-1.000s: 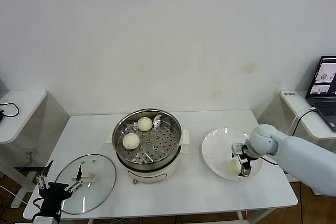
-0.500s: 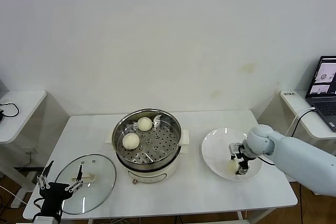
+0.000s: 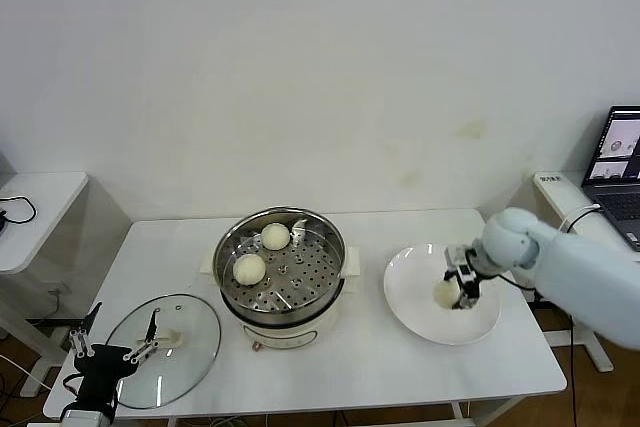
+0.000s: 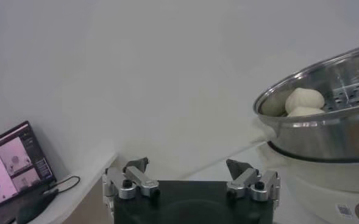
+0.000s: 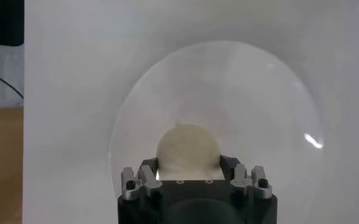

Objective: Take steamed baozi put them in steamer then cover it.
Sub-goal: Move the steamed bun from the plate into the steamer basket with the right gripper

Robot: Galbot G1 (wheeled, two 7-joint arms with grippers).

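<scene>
The steamer stands mid-table with two baozi on its perforated tray. My right gripper is shut on a third baozi and holds it just above the white plate. In the right wrist view the baozi sits between the jaws of the right gripper, over the plate. The glass cover lies flat at the front left. My left gripper is open and parked at the cover's near edge. The left wrist view shows the left gripper empty and the steamer beyond it.
A laptop sits on a side table at the right. Another small side table stands at the left. The white wall runs behind the table.
My right gripper has closed on the baozi on the plate, lifted it off the plate, and moved it slightly toward the back.
</scene>
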